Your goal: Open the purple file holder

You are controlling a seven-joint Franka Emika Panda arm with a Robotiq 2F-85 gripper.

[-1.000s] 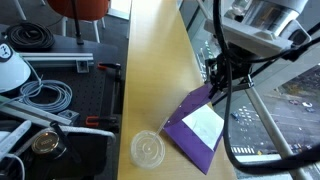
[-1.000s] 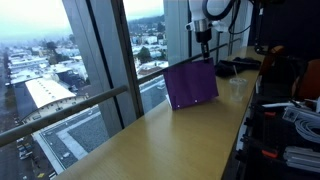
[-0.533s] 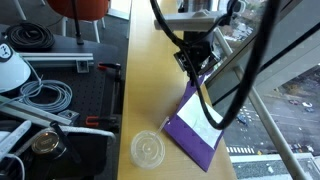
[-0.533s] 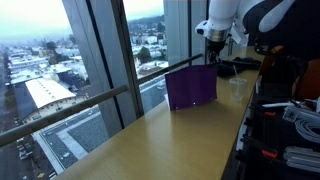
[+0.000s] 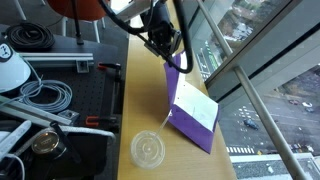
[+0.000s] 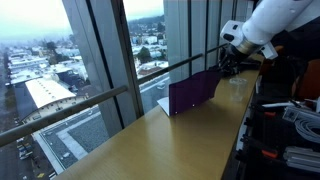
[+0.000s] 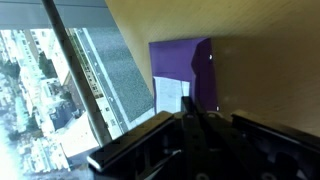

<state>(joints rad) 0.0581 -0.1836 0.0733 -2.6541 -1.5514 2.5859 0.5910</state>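
The purple file holder lies on the wooden table by the window. Its cover stands lifted, nearly upright, and the white inner lining shows. It also shows in an exterior view and in the wrist view. My gripper is above the holder's far end, and its fingers are shut on the top edge of the raised cover. In the wrist view the fingers are pressed together over the purple edge. The gripper also shows in an exterior view.
A round clear plastic cup stands on the table just beside the holder's near corner. The window glass and its metal rail run along one table edge. A black bench with cables borders the other edge.
My gripper has moved from the window side across the holder, taking the cover with it. The cover has swung up and more white lining shows.
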